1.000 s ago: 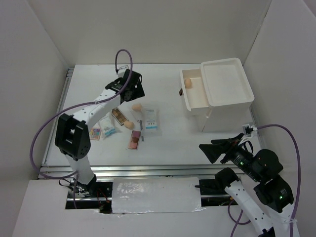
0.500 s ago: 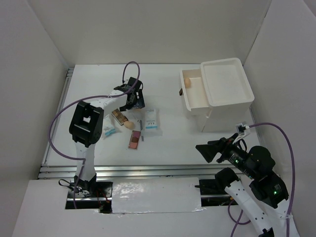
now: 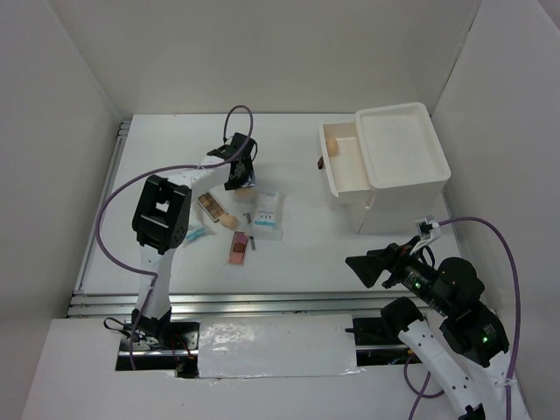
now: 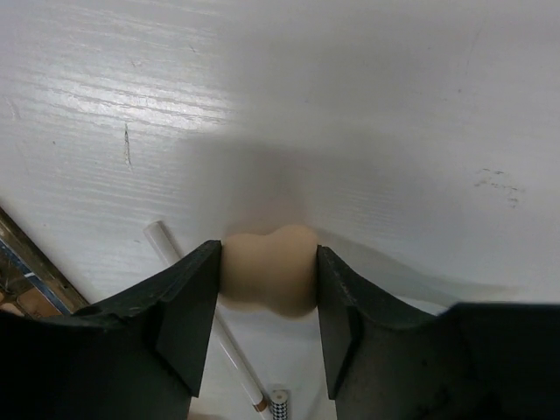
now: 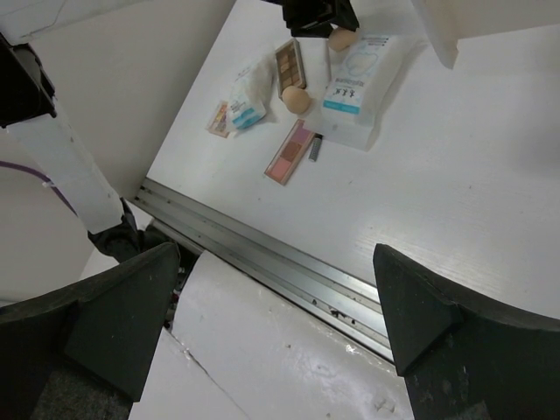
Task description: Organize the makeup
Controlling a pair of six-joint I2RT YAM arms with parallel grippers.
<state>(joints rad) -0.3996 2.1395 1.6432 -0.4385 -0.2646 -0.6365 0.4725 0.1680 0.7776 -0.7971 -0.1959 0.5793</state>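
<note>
My left gripper (image 3: 241, 178) is shut on a beige egg-shaped sponge (image 4: 268, 280), squeezing it at table level; the sponge also shows in the right wrist view (image 5: 342, 39). A thin white pencil (image 4: 202, 308) lies under it. A second sponge (image 3: 229, 221) lies beside a brown palette (image 3: 209, 206). A pink palette (image 3: 238, 248) and a white-and-light-blue packet (image 3: 268, 211) lie nearby, with more packets (image 3: 191, 229) to the left. My right gripper (image 3: 372, 267) is open and empty, hovering above the table's near right edge.
The big white drawer box (image 3: 402, 144) stands at the back right. Its drawer (image 3: 343, 179) is pulled out to the left and holds one sponge (image 3: 332, 145). A metal rail (image 5: 262, 254) runs along the near edge. White walls enclose the table.
My left gripper moved toward the near side, came down over the sponge and shut on it. The right arm shifted slightly left.
</note>
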